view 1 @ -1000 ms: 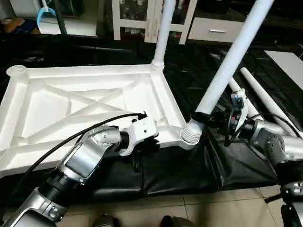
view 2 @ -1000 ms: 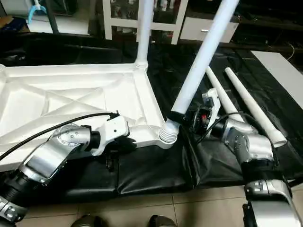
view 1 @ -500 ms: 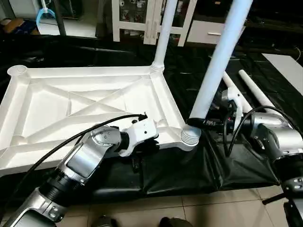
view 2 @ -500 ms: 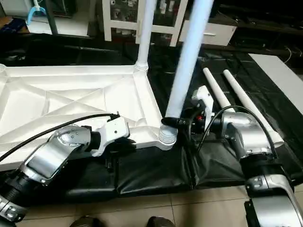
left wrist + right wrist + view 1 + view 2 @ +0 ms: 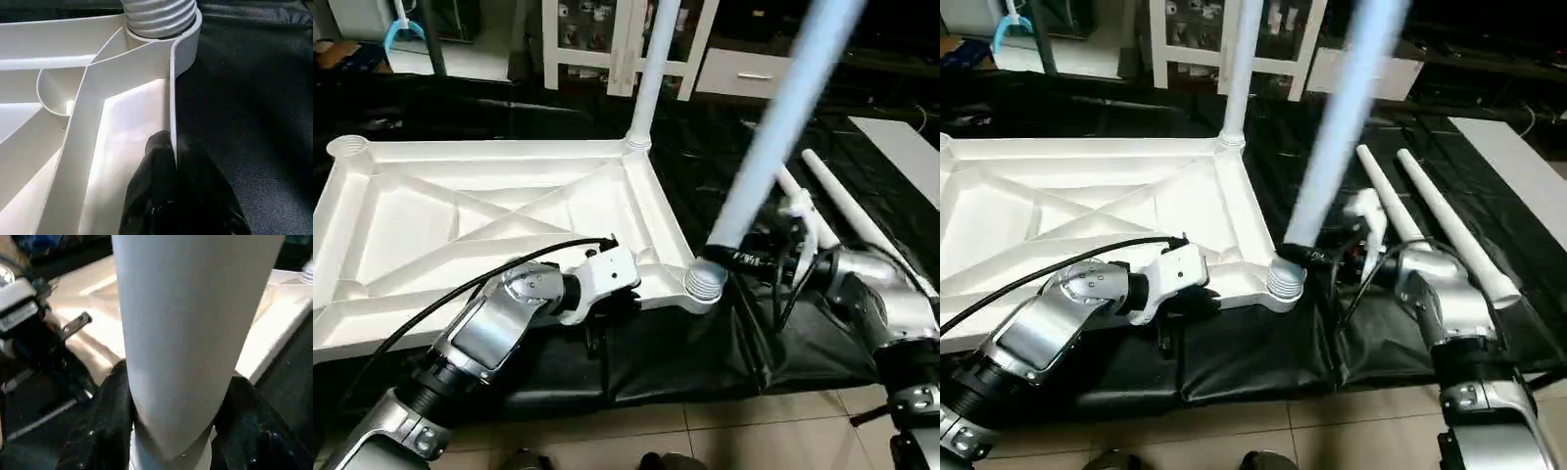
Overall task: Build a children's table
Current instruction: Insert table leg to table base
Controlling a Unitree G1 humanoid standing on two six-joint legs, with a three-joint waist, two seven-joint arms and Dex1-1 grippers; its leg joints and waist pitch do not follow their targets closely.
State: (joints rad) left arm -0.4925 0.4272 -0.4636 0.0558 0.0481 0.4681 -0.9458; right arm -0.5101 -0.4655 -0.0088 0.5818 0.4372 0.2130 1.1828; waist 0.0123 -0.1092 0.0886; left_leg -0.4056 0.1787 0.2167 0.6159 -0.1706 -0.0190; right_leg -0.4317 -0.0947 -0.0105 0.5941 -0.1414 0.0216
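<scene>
Leg [image 5: 773, 137] at near corner socket [image 5: 705, 281] — tabletop [image 5: 489, 211] upside down.
Right gripper [image 5: 736, 257] clamped round leg's base; left gripper [image 5: 172, 161] pinched together on tabletop's rim.

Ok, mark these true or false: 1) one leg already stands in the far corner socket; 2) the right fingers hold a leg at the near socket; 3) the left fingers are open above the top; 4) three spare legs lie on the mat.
1) True: a leg stands upright in the far socket of the top.
2) True: the right fingers clasp a tilted leg just above the near socket.
3) False: the left fingers pinch the top's near rim.
4) False: two spare legs lie on the mat.
</scene>
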